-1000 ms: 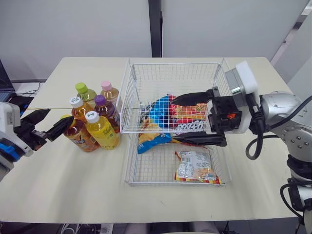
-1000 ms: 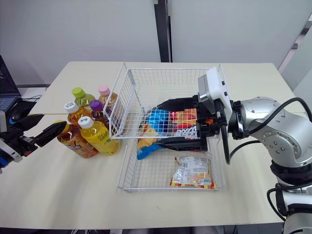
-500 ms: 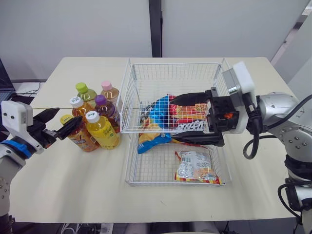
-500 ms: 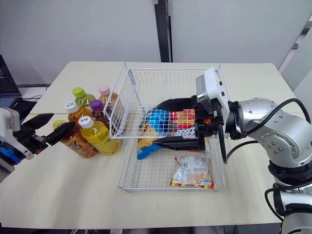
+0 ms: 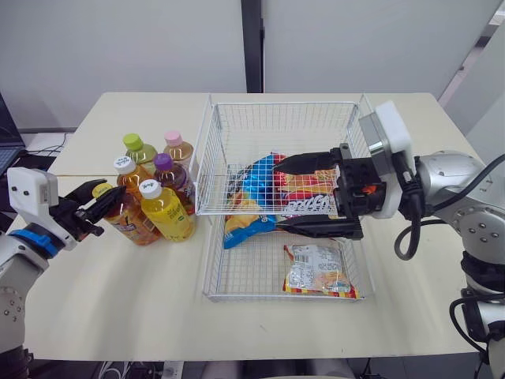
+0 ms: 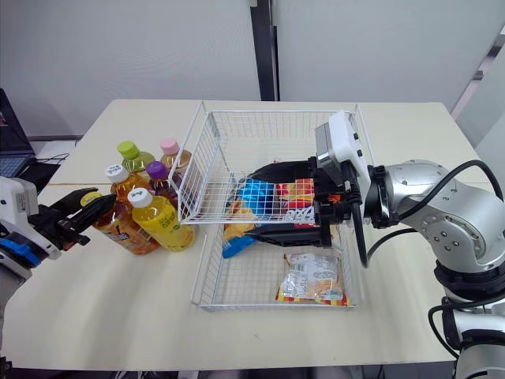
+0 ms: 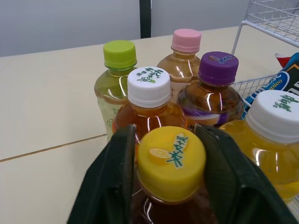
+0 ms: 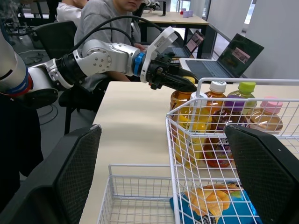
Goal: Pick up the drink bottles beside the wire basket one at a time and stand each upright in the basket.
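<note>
I see left hand [image 7: 166,140] pinched narrow on the cap of the yellow-cap bottle [image 5: 126,223], which stands upright on the counter [image 5: 118,300], just beside the wire basket [image 5: 280,103]. Right hand [image 5: 278,195] gapes wide over the basket's snack bags [image 5: 260,178].

The basket [image 5: 276,126] stands mid-way on the table [image 5: 118,308], with snack bags [image 5: 316,268] lying in it. Bottles [image 5: 166,213] cluster just left of it. The left pincer [image 7: 166,133] clasps the front-left bottle [image 7: 170,161]. The right pincer [image 5: 278,193] hangs spread over the bags.
</note>
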You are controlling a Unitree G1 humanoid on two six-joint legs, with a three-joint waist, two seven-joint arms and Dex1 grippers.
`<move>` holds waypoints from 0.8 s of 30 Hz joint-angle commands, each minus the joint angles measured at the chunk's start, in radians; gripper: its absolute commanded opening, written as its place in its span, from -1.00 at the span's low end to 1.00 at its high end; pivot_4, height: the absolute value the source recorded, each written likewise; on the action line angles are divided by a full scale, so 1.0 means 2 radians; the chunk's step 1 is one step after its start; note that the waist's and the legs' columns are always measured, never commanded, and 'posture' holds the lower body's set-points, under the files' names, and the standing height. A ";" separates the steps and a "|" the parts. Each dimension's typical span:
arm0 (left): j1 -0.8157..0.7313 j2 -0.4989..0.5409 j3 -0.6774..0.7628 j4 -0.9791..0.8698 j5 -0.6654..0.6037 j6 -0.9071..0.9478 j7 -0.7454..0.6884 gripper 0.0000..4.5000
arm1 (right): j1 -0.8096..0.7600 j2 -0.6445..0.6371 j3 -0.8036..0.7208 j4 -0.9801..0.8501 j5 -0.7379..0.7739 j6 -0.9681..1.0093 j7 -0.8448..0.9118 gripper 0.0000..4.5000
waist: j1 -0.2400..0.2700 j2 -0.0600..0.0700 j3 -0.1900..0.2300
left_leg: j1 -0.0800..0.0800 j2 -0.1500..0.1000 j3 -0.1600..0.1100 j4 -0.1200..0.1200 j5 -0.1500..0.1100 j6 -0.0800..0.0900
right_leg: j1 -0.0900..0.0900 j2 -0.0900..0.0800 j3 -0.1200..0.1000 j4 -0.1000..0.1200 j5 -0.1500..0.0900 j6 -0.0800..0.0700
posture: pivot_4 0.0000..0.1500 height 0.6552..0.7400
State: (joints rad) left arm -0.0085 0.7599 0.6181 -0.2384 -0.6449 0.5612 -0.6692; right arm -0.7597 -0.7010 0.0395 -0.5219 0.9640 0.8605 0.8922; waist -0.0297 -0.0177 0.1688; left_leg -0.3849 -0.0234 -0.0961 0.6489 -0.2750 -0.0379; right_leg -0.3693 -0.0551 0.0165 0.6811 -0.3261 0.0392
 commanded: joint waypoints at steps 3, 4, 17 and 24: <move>0.001 0.001 -0.004 -0.006 -0.004 0.000 -0.003 -0.39 | -0.013 0.000 -0.017 -0.012 0.008 -0.004 -0.005 1.00 | 0.000 0.000 0.000 | 0.000 0.000 0.000 0.000 0.000 0.000 | 0.000 0.000 0.000 0.000 0.000 0.000 | 1.00 1.00; 0.000 0.001 -0.003 -0.007 -0.006 0.002 -0.003 -0.39 | -0.013 0.000 -0.018 -0.012 0.009 -0.004 -0.006 1.00 | 0.000 0.000 0.000 | 0.000 0.000 0.000 0.000 0.000 0.000 | 0.000 0.000 0.000 0.000 0.000 0.000 | 1.00 1.00; 0.013 0.054 0.088 -0.071 -0.086 0.076 -0.014 -0.39 | -0.015 0.012 -0.012 -0.003 -0.003 -0.013 -0.010 1.00 | 0.000 -0.001 0.001 | -0.001 0.000 0.000 0.000 0.000 0.000 | -0.001 0.000 0.000 0.000 0.000 0.000 | 1.00 1.00; 0.018 0.119 0.146 -0.056 -0.100 0.109 -0.051 -0.39 | -0.017 0.023 -0.005 0.009 -0.019 -0.023 -0.001 1.00 | -0.001 -0.001 0.001 | -0.001 0.000 0.000 0.000 0.000 0.000 | -0.001 0.000 0.000 0.000 0.000 0.000 | 1.00 1.00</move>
State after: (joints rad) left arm 0.0391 0.9587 0.8330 -0.3460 -0.8216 0.7780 -0.7450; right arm -0.7651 -0.6592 0.0346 -0.4971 0.9266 0.8359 0.8802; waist -0.0310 -0.0198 0.1703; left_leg -0.3867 -0.0233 -0.0962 0.6484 -0.2748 -0.0382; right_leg -0.3717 -0.0549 0.0164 0.6809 -0.3261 0.0392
